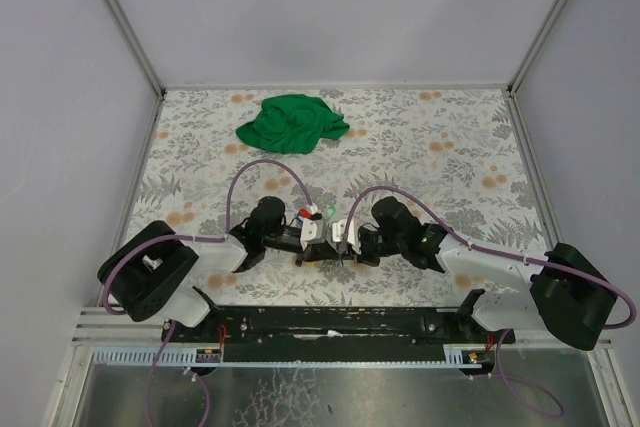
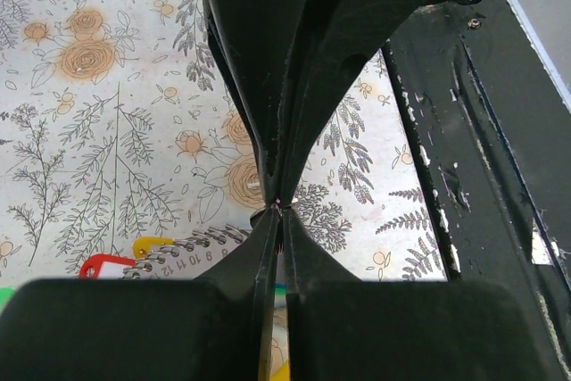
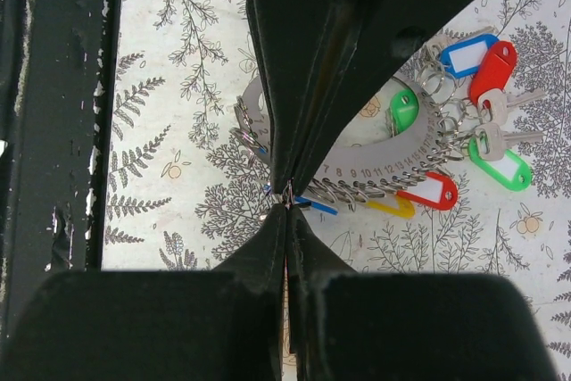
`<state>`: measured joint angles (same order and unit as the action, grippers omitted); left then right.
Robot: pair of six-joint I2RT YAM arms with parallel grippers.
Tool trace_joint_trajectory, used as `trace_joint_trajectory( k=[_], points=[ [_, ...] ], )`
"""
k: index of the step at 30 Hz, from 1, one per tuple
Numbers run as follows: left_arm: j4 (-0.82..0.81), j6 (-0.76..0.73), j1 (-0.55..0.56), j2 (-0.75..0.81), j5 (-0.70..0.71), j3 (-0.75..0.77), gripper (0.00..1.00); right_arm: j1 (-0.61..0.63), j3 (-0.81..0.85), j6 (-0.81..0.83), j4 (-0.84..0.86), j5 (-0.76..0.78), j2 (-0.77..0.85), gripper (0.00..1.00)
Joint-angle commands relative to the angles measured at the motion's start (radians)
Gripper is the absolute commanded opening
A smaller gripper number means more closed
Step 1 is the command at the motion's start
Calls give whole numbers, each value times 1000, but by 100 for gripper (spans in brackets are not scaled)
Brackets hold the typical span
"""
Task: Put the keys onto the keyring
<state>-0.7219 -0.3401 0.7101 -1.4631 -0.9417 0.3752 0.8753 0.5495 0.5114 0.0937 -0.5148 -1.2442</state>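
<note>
The keyring point(image 3: 375, 162) is a grey numbered arc lined with small wire rings. Several keys hang on it by plastic tags: blue point(image 3: 467, 53), red point(image 3: 492, 69), green point(image 3: 501, 167) and yellow point(image 3: 390, 208). My right gripper point(image 3: 287, 195) is shut, pinching a thin wire ring at the arc's near end, beside a blue tag point(image 3: 317, 205). My left gripper point(image 2: 280, 211) is shut tip to tip against it on the same spot. In the left wrist view the keyring point(image 2: 192, 252) shows with a yellow tag point(image 2: 150, 244) and a red tag point(image 2: 105, 265). From above, the two grippers point(image 1: 320, 237) point(image 1: 338, 239) meet under the tags point(image 1: 312, 212).
A crumpled green cloth point(image 1: 292, 122) lies at the back of the floral table point(image 1: 450, 147). Grey walls close in the sides and back. The black base rail point(image 1: 330, 322) runs along the near edge, close behind both grippers.
</note>
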Motion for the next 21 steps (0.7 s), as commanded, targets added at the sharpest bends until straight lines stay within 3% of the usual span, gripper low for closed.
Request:
trace_joint_trajectory(
  k=[1, 7, 21],
  points=[
    [-56, 34, -2, 15, 41, 15, 0, 3, 61, 38, 142, -83, 30, 0],
    [-90, 103, -12, 20, 126, 9, 0, 5, 11, 48, 134, -20, 92, 0],
    [-66, 97, -9, 13, 160, 16, 0, 11, 46, 10, 91, -4, 74, 2]
  ],
)
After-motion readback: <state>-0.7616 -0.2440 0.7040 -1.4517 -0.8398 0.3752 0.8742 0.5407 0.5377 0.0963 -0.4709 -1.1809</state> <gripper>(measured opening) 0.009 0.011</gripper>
